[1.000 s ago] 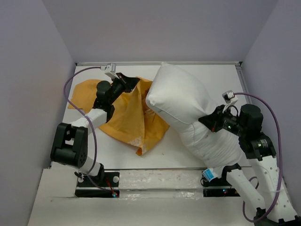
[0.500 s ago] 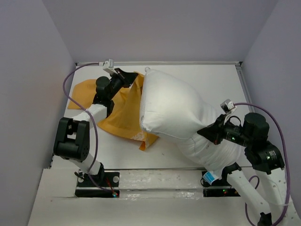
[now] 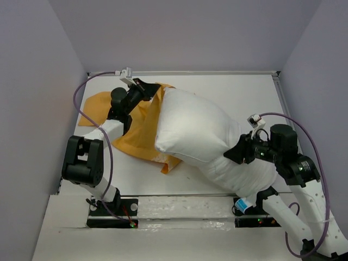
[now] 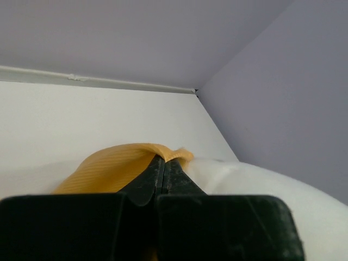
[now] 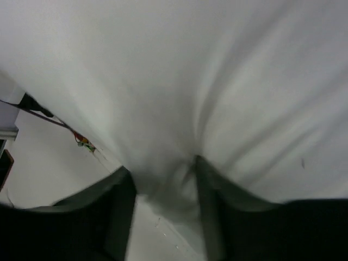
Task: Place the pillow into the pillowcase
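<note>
Starting with the one container, the pillowcase [image 3: 133,133]: crumpled across the centre-left of the top view on the white table [image 3: 239,92], with only plain orange-yellow cloth showing; held up at its far edge by the left gripper [image 3: 148,87], pressed together on that edge. Over its right part, the left end of the pillow [image 3: 198,133]; impossible to say whether that end sits inside the mouth or merely on top of the cloth, with the opening hidden behind the white bulk. Remainder of the pillow plainly outside, slanting from upper centre down to lower right; at its near end, by the right arm's base, a small blue-and-white tag [image 3: 242,204].

Against the pillow's lower-right flank, the right gripper [image 3: 234,155]; too dark in the top view to read how it stands. From the right wrist: fingers [image 5: 122,209] spread apart, with a puckered fold of the white cloth between them and creases fanning out from it; otherwise mostly filled with soft, blurred pillow, its edge slanting down the left part, its tag out of frame.

From the left wrist: black fingertips [image 4: 149,179] closed tight on a tongue of orange cloth; just beside it at lower right, the white swell of the pillow; bottom of the frame blocked by the gripper's own body; beyond, lilac walls [image 4: 261,81].
</note>
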Robot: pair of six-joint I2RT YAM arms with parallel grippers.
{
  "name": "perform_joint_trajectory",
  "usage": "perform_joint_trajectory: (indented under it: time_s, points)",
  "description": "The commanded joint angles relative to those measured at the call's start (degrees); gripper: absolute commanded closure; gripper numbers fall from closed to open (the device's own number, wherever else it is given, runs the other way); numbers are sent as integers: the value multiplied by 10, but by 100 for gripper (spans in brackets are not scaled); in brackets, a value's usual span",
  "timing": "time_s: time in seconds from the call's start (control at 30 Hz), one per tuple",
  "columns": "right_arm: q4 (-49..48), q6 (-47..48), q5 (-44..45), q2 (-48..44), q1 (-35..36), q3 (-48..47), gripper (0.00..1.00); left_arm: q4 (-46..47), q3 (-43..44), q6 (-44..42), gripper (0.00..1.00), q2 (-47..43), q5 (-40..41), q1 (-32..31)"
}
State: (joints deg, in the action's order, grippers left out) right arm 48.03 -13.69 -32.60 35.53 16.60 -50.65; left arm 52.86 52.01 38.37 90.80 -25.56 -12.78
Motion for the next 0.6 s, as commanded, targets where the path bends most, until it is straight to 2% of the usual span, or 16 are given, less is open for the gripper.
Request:
perform_joint_trajectory:
  time_s: [0.0, 0.07, 0.17, 0.23, 0.3, 0.37, 0.47, 0.53, 0.57]
  points:
    - [39, -11, 86, 3, 0, -45, 19, 38, -2, -16, 100, -61, -7, -9]
    - [-10, -9, 55, 19, 0, -67, 6, 38, -29, -25, 100, -83, -2, -22]
    - [-61, 6, 17, 78, 0, -118, 2, 32, -59, -39, 100, -112, 2, -43]
    - [-81, 10, 10, 123, 0, -150, 1, 29, -67, -41, 100, -122, -3, -49]
    - [-155, 1, 2, 151, 0, -161, 0, 22, -74, -44, 100, -137, -8, -57]
    - [-194, 4, -19, 220, 8, -189, 0, 10, -76, -47, 100, -150, -10, -67]
    - [-224, 36, 43, 307, 93, -223, 0, -33, -71, -75, 100, -170, 7, -84]
    - [-236, 57, 66, 359, 103, -257, 0, -48, -72, -88, 100, -183, 13, -89]
    - [-238, 69, 73, 417, 109, -275, 0, -52, -72, -88, 100, -186, 12, -90]
